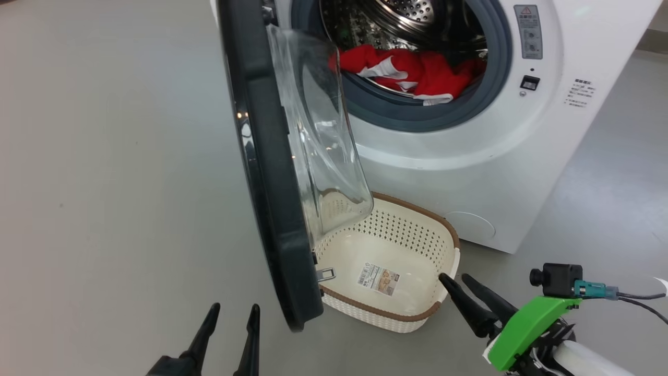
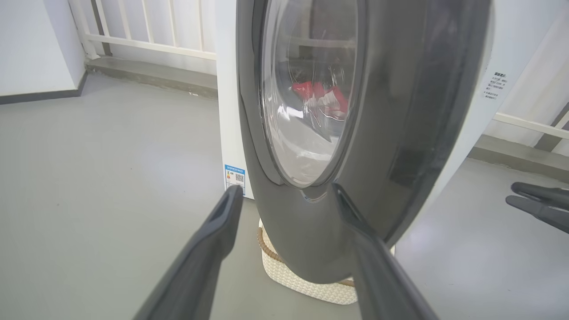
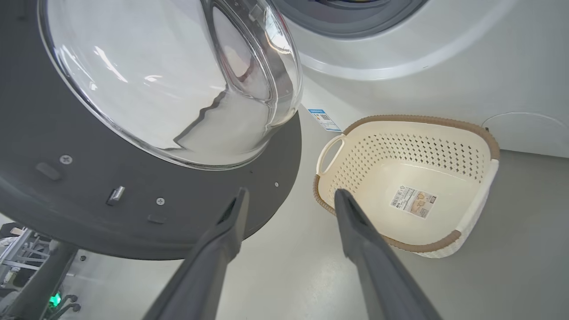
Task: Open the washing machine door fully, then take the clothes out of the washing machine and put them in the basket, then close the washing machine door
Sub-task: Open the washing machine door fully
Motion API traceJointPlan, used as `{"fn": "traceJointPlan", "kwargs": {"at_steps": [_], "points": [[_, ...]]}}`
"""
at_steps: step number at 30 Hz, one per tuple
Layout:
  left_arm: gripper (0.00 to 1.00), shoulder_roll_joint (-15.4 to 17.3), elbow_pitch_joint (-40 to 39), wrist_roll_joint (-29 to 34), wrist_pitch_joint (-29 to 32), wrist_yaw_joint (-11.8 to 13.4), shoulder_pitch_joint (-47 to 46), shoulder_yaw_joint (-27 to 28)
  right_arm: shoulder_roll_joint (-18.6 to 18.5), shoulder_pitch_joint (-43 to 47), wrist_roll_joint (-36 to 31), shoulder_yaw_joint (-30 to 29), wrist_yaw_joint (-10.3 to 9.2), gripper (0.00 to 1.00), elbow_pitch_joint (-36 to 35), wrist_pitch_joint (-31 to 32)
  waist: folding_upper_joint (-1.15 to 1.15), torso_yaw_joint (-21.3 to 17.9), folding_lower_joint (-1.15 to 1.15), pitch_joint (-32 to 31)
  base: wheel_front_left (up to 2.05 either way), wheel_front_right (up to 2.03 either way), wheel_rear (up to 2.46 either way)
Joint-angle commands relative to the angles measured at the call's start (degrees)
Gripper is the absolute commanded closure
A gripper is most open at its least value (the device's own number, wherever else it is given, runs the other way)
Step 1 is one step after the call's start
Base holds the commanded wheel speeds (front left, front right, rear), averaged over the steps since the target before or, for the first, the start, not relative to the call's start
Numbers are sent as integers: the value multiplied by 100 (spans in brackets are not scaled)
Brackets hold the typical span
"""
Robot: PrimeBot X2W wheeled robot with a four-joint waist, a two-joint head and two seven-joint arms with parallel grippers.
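Note:
The white washing machine (image 1: 469, 167) stands ahead with its door (image 1: 271, 172) swung out edge-on toward me, glass bowl (image 1: 323, 130) facing right. Red clothes (image 1: 412, 70) with white trim lie at the drum's mouth, and show through the door glass (image 2: 320, 95) in the left wrist view. The cream basket (image 1: 449, 230) sits on the floor under the door, with just a paper label (image 1: 378, 279) inside. My left gripper (image 1: 234, 313) is open, just left of the door's lower rim (image 2: 311, 249). My right gripper (image 1: 456, 279) is open by the basket's near right corner (image 3: 458, 238), holding nothing.
Grey floor (image 1: 104, 183) spreads wide to the left of the door. A white railing (image 2: 146, 40) and wall run behind the machine. The door's latch (image 3: 115, 194) sticks out from its inner face by the basket's left rim.

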Motion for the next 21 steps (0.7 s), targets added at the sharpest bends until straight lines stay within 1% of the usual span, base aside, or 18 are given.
{"fn": "traceJointPlan", "kwargs": {"at_steps": [1, 5, 7, 8, 13, 15, 21], "points": [[0, 27, -98, 49, -69, -41, -181, 222, -91, 61, -145, 68, 44, 0, -58, -110, 0, -72, 0, 37, 0, 0, 0], [0, 27, -81, 57, -69, -50, -215, 261, -170, 67, -449, 89, 44, 0, 155, -329, 0, -134, 0, 50, 0, 0, 0], [0, 27, -76, 64, -69, -53, -217, 279, -191, 72, -728, 33, 44, 0, 285, -373, 0, -159, 0, 41, 0, 0, 0], [0, 27, -75, 69, -69, -54, -214, 289, -184, 72, -909, -97, 44, 0, 340, -380, 0, -171, 0, 36, 0, 0, 0], [0, 27, -68, 82, -69, -58, -199, 315, 72, 437, -1984, -1234, 44, 0, 344, -385, 0, -181, 0, 4, 0, 0, 0], [0, 27, -68, 88, -69, -57, -189, 335, 219, 662, -2454, -1689, 44, 0, 254, -386, 0, -182, 0, -5, 0, 0, 0], [0, 27, -59, 105, -69, -70, -146, 396, 640, 1292, -3877, -2809, 44, 0, -137, -386, 0, -200, 0, -32, 0, 0, 0]]}}
